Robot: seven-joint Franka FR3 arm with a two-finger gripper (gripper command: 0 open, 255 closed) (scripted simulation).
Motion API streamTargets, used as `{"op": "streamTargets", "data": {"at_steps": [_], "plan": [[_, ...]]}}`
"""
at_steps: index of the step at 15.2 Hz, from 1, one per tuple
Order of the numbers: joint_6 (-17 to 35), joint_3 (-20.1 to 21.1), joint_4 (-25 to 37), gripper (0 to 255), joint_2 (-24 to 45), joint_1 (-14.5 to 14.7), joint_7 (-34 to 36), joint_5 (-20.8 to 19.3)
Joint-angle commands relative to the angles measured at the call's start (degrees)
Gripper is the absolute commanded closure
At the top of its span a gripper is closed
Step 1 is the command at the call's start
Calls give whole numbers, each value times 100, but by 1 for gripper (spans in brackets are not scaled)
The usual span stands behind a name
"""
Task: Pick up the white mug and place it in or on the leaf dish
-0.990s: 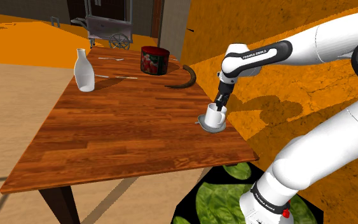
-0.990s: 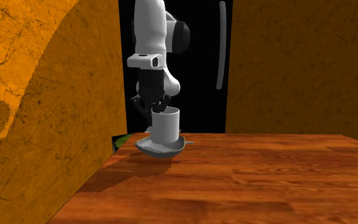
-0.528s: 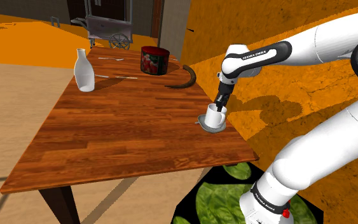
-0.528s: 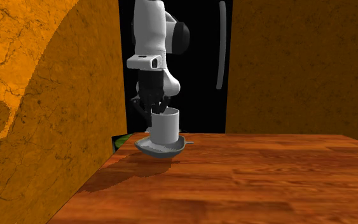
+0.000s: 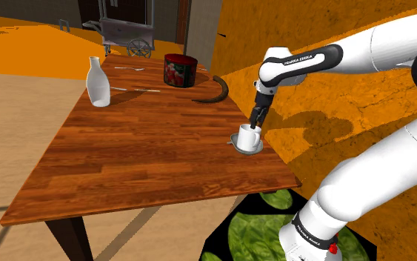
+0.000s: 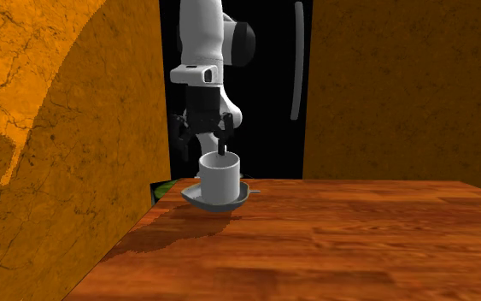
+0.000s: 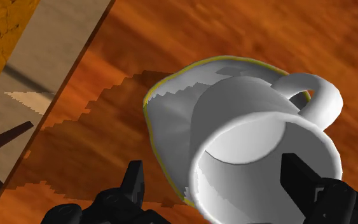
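Up off the mug [image 6: 219, 174] came the claw [image 6: 202, 141], spread wide and empty; the mug stood in the dish [image 6: 192, 196] by the desk's [image 5: 140, 141] edge nearest the arm [image 5: 377, 52]. Placing looked done; next, a clean retreat.

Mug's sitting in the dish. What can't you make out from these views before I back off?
- Second exterior view: the mug hides its own handle and the centre of the leaf dish.
- Wrist view: the mug covers most of the dish's inside.
- Shoulder view: the thin pieces beside the white vase are too small to name.
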Motion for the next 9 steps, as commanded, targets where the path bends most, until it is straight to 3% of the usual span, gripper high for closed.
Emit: {"op": "streamTargets", "data": {"at_steps": [1,9], "plan": [[-367,26,261,0,-101,4,1,1],[-525,40,387,0,-133,8,3,5]]}}
